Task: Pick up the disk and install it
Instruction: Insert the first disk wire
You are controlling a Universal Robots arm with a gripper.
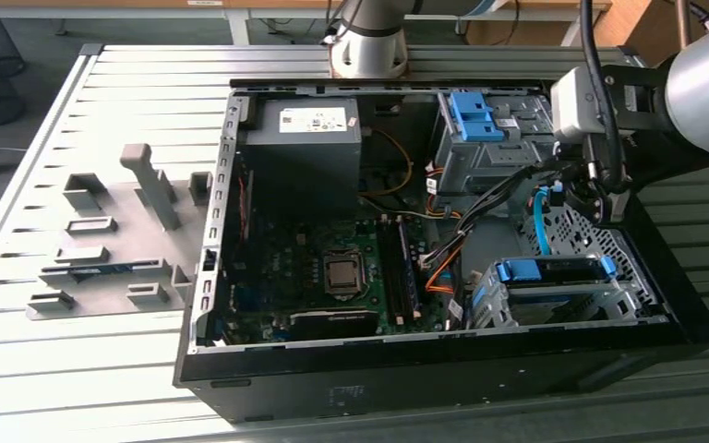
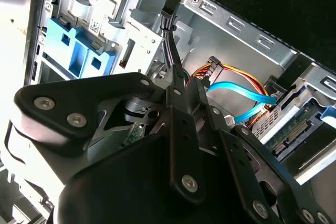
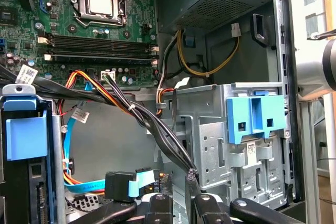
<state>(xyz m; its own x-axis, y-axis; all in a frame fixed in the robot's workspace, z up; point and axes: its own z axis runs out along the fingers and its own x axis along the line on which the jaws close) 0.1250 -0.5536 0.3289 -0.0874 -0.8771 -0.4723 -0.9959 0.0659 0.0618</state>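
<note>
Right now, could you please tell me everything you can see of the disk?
The disk is a flat silvery drive with a blue plastic handle across its top. It stands on edge, seated in the metal drive cage at the exterior view's lower right of the open computer case. Its connector edge is exposed; whether a cable is plugged in, I cannot tell.
</note>
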